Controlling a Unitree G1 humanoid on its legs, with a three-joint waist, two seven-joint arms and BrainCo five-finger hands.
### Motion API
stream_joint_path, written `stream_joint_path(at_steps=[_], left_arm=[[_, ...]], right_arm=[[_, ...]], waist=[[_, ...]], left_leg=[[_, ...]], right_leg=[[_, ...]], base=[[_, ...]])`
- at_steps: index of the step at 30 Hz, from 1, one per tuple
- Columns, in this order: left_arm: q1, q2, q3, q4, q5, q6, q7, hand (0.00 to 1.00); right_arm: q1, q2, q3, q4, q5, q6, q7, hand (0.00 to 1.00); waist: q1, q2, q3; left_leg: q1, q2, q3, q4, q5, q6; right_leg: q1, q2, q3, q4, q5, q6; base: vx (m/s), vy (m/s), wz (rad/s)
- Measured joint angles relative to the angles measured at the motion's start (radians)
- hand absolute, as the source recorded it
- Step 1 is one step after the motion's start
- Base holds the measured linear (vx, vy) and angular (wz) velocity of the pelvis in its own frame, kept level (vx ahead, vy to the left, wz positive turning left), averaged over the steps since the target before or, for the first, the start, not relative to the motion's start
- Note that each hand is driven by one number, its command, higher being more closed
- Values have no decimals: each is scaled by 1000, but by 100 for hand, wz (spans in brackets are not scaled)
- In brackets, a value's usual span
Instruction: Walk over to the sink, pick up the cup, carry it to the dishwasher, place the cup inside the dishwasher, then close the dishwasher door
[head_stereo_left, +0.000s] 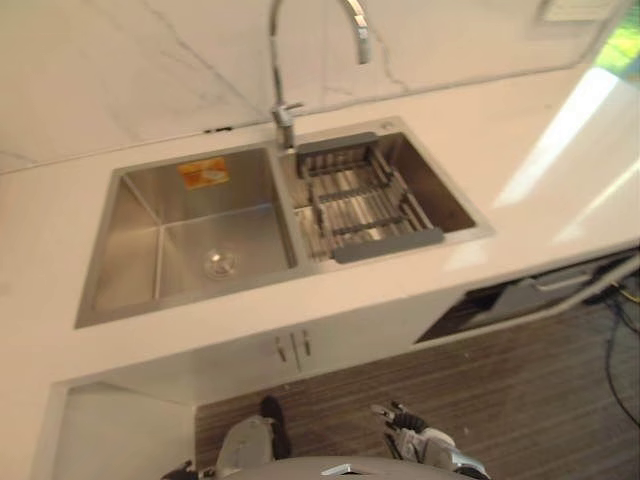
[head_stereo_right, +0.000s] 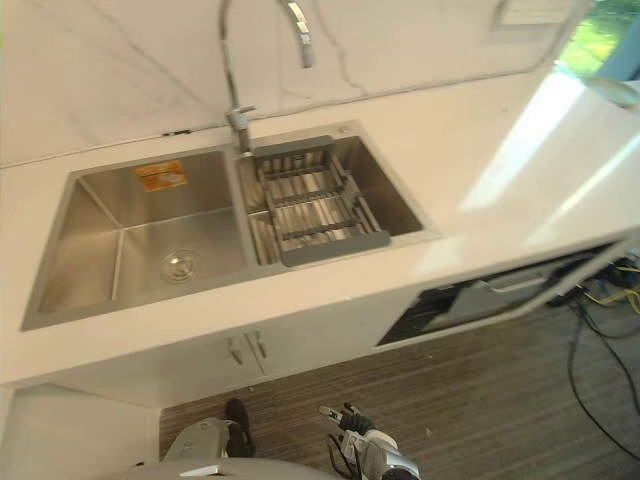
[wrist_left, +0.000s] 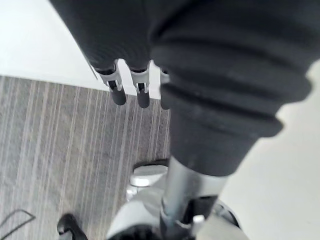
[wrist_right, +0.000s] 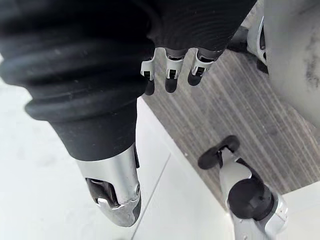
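Note:
The steel double sink (head_stereo_left: 190, 165) is set in the white counter ahead of me. Its left basin holds nothing but a drain (head_stereo_left: 220, 263) and an orange sticker. A grey slatted rack (head_stereo_left: 365, 205) lies across the right basin, under the tall tap (head_stereo_left: 285, 110). The dishwasher (head_stereo_left: 520, 298) sits below the counter to the right, with its door tipped slightly ajar and a dark gap showing. My left hand (wrist_left: 142, 92) hangs over the striped floor, fingers straight and empty. My right hand (wrist_right: 170, 75) also hangs down by the cabinet, fingers relaxed and holding nothing.
White cabinet doors (head_stereo_left: 290, 348) with small handles are below the sink. The counter turns towards me at the left (head_stereo_left: 60, 420). A pale rounded object (head_stereo_right: 615, 90) sits at the counter's far right edge, cut off. Cables (head_stereo_right: 600, 300) lie on the floor by the dishwasher.

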Motion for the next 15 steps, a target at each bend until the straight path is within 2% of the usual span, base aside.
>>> stream_joint_path(at_steps=[3,5,6,7,8,9,10,11,12,14,15], left_arm=[[18,1,6,26,-10,8,-32,0],[18,6,10,38,-13,5,-50,0],[26,14,13,38,-19,1,-65,0],[36,16,12,37,-25,-5,-69,0],[41,8,8,39,-30,-7,-67,0],[40,14,-12,36,-32,-8,-70,0],[32,22,-25,39,-32,-5,-70,0],[22,37,-39,40,-37,-5,-76,0],[28,54,-38,44,-51,-6,-98,0],[28,67,-36,48,-47,-8,-130,0],[25,65,-36,48,-37,-17,-131,0]], right_arm=[[1,33,-53,6,19,37,-40,0],[7,31,-94,6,52,46,-57,0],[20,39,-119,6,77,37,-65,0],[36,28,-125,6,88,28,-70,0],[39,14,-128,-7,91,6,-80,0],[48,5,-134,-40,96,-13,-89,0],[45,3,-149,-42,103,-19,-91,0],[47,16,-166,-42,130,-32,-101,0],[50,34,-186,-39,148,-44,-103,0],[77,43,-210,-32,159,-44,-109,0],[96,54,-233,-31,160,-44,-110,0]], waist=[[-2,-27,-3],[-3,-45,5],[-1,-70,4],[-4,-74,4],[-11,-60,6],[-36,-37,3],[-46,-25,6],[-52,-24,14],[-50,-42,23],[-46,-55,28],[-46,-53,29]], left_leg=[[113,-94,-1,-222,61,1],[115,-115,-4,-226,58,4],[127,-141,-6,-219,43,9],[137,-149,-21,-208,37,5],[143,-148,-50,-217,27,21],[157,-130,-100,-222,25,23],[161,-112,-121,-221,25,23],[169,-85,-155,-222,24,22],[180,-72,-186,-224,24,22],[195,-69,-230,-224,21,17],[195,-70,-249,-224,18,13]], right_leg=[[5,-30,48,21,-28,-74],[-15,-63,45,88,-76,-105],[-25,-111,48,148,-111,-121],[-34,-139,53,223,-135,-167],[-76,-165,90,364,-104,-229],[-168,-175,172,542,-36,-269],[-199,-155,220,586,-70,-216],[-236,-108,270,602,-142,-147],[-256,-60,307,564,-177,-114],[-275,-9,375,482,-180,-89],[-289,15,436,438,-171,-79]], base=[[20,87,22],[27,84,21],[82,66,14],[93,17,13],[70,44,40],[70,41,60],[91,43,83],[120,-32,79],[127,-50,77],[161,-69,87],[152,-73,90]])
